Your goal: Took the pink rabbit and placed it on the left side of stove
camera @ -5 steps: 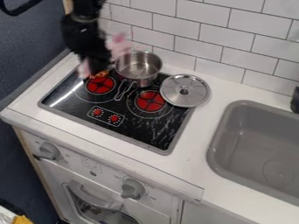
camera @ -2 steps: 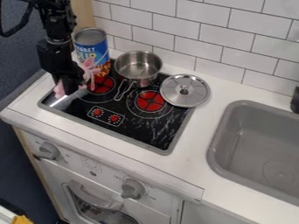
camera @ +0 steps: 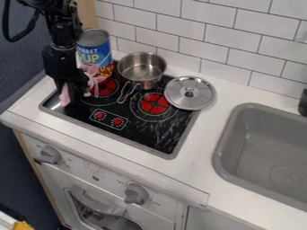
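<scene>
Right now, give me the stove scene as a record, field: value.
gripper: low over the stove's left part, as seen in the camera view
pink rabbit: at the gripper, pink parts showing on both sides of it
rabbit released: cannot tell
stove: black top, red burner markings
soup can: upright, back left, just left of the pot
pot: steel, uncovered, at the back of the stove
lid: knob up, right of the pot, over the stove's right edge
sink: grey, right of the stove

fixed camera high before counter (camera: pixel 195 166), fairly near, slanting down over stove (camera: pixel 157 134) toward tiled wall (camera: pixel 219 45)
</scene>
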`<state>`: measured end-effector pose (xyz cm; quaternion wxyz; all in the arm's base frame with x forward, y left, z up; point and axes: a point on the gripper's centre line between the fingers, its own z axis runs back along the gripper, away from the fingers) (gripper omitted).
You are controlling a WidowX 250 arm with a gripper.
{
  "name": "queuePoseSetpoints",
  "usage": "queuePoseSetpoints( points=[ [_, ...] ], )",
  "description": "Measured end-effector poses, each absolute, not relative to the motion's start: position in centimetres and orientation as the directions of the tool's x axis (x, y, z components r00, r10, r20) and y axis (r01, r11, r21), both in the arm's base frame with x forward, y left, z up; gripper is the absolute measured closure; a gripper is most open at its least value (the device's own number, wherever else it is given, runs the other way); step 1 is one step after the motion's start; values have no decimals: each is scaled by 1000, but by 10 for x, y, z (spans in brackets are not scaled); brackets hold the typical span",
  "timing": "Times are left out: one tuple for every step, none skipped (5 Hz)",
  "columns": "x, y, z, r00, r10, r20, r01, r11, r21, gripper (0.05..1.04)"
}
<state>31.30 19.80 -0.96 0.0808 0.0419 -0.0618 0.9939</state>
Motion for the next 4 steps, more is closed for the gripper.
queuePoseSetpoints(
  points=[
    [312,192,-12,-978,185,96,-195,-975,-110,140],
    [314,188,1,-977,206,61,-212,-969,-128,71],
    [314,184,14,-973,228,32,-230,-963,-144,75],
    [314,181,32,-973,232,-8,-227,-960,-161,81]
  ],
)
